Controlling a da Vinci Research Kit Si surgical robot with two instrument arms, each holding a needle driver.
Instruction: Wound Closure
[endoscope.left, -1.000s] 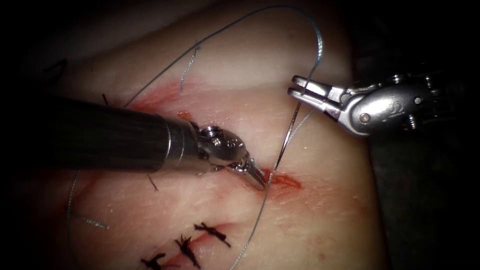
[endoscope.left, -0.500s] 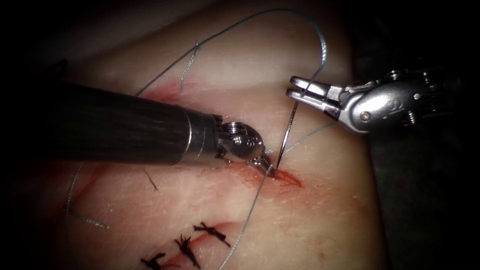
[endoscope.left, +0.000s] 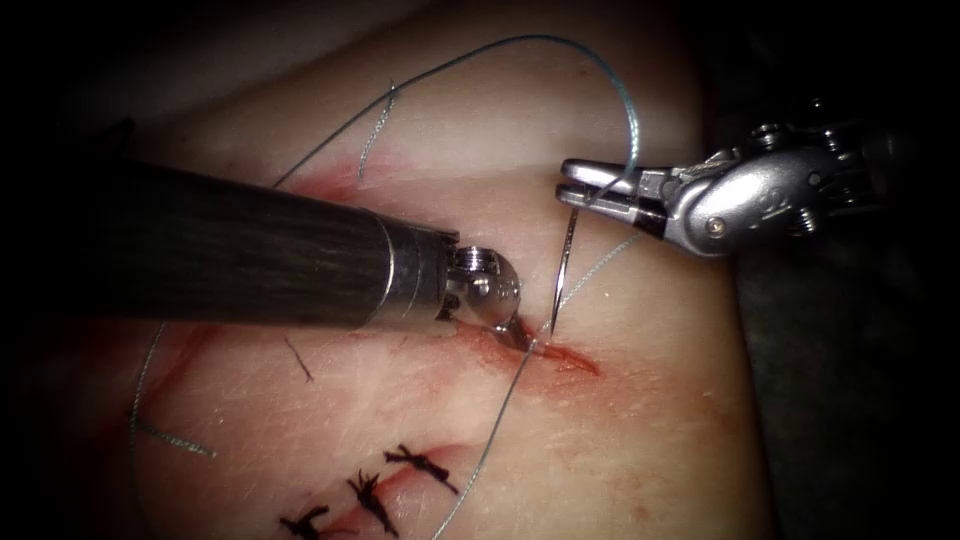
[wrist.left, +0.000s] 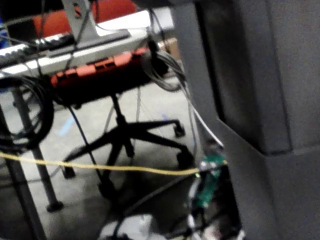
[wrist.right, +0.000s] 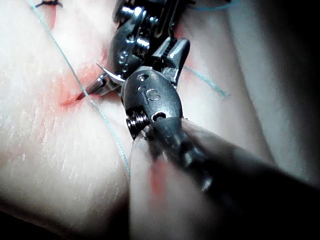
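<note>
My right tool (endoscope.left: 566, 182) comes in from the right with its jaws shut on the curved needle (endoscope.left: 563, 262) close to its tail end. The needle hangs steeply down, and its point meets the tissue (endoscope.left: 650, 420) just above the right end of the cut (endoscope.left: 568, 356). I cannot tell whether the point is in. Thread (endoscope.left: 540, 42) runs from the needle's tail in a high loop to the left. My left tool (endoscope.left: 521, 339) lies with its tip on the cut's upper edge, left of the needle's point. The right wrist view has the right tool (wrist.right: 172, 52) in front of the left tool (wrist.right: 100, 86).
Three dark knotted stitches (endoscope.left: 425, 465) close a separate wound below and left of the open cut. A second run of thread (endoscope.left: 490, 440) crosses the cut and runs downward. Red fluid (endoscope.left: 330, 185) stains the tissue around the cut and upper left. Short cut ends of thread (endoscope.left: 300, 360) lie left of centre.
My left tool slid right and a little up along the cut toward the needle. My right tool moved left, bringing the needle more upright with its point still at the cut's right end.
</note>
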